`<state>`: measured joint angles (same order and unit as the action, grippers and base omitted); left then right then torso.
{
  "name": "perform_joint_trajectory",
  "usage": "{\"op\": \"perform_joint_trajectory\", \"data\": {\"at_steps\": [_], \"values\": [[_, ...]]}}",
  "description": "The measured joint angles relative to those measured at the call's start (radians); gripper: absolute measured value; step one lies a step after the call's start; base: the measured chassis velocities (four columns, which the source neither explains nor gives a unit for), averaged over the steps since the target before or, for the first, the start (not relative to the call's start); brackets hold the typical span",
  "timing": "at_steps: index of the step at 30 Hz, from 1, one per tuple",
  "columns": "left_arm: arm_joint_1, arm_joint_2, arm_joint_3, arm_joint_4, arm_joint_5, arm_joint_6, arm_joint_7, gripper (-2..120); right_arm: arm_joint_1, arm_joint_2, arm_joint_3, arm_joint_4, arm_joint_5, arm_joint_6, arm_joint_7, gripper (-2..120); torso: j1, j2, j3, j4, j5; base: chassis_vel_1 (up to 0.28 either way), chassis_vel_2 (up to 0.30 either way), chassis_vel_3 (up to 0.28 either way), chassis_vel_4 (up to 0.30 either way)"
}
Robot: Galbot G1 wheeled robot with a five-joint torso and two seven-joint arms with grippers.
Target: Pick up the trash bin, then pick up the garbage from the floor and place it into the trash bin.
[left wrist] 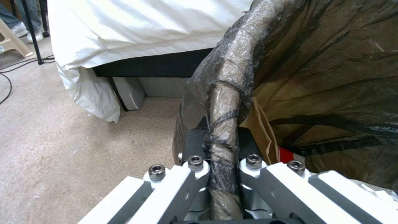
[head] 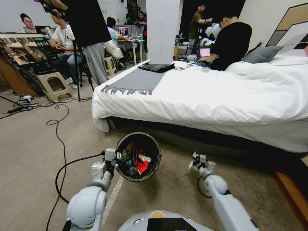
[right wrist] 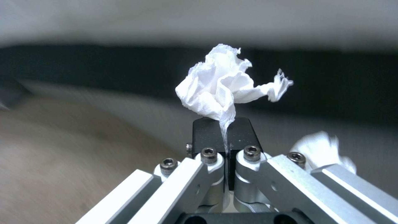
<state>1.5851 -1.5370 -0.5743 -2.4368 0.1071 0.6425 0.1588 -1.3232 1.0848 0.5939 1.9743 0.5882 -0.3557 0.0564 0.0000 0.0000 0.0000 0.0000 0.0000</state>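
Note:
The trash bin (head: 154,146), its dark liner folded over the rim, hangs tilted just above the carpet in front of the bed. My left gripper (head: 117,157) is shut on the bin's near-left rim (left wrist: 227,93), one finger inside and one outside. Garbage lies in the bin: a red-and-white packet (head: 142,161), a clear bottle (head: 130,166) and a brown paper bag (left wrist: 260,124). My right gripper (head: 196,161), to the right of the bin and level with it, is shut on a crumpled white tissue (right wrist: 222,84). A blurred white scrap (right wrist: 321,149) shows to the right of that gripper's fingers.
A bed with white covers (head: 208,93) stands just behind the bin, dark underneath. Black cables (head: 61,141) run over the carpet on the left. A wooden furniture edge (head: 290,184) is at the right. Stools, a tripod and people are farther back.

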Motion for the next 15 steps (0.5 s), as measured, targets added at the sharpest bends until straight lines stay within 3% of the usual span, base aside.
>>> {"op": "perform_joint_trajectory", "data": {"at_steps": [7,12,15], "values": [[-0.004,-0.001,0.003,0.005,0.002,0.0,0.0,1,0.018,-0.034,-0.031,0.266,0.057,-0.045,0.01,0,0.0,0.0,0.0,0.0,-0.0002,0.0,0.0,0.0,0.0],[-0.005,-0.001,0.003,0.007,0.002,0.001,0.0,1,0.051,-0.048,-0.085,0.342,0.082,-0.064,0.026,0,0.0,0.0,0.0,0.0,-0.0002,0.0,0.0,0.0,0.0],[-0.006,0.0,0.002,0.009,0.001,0.001,0.0,1,0.081,-0.07,-0.175,0.405,0.091,-0.071,0.026,0,0.0,0.0,0.0,0.0003,0.0,0.0,0.0,0.0,0.0]]}}
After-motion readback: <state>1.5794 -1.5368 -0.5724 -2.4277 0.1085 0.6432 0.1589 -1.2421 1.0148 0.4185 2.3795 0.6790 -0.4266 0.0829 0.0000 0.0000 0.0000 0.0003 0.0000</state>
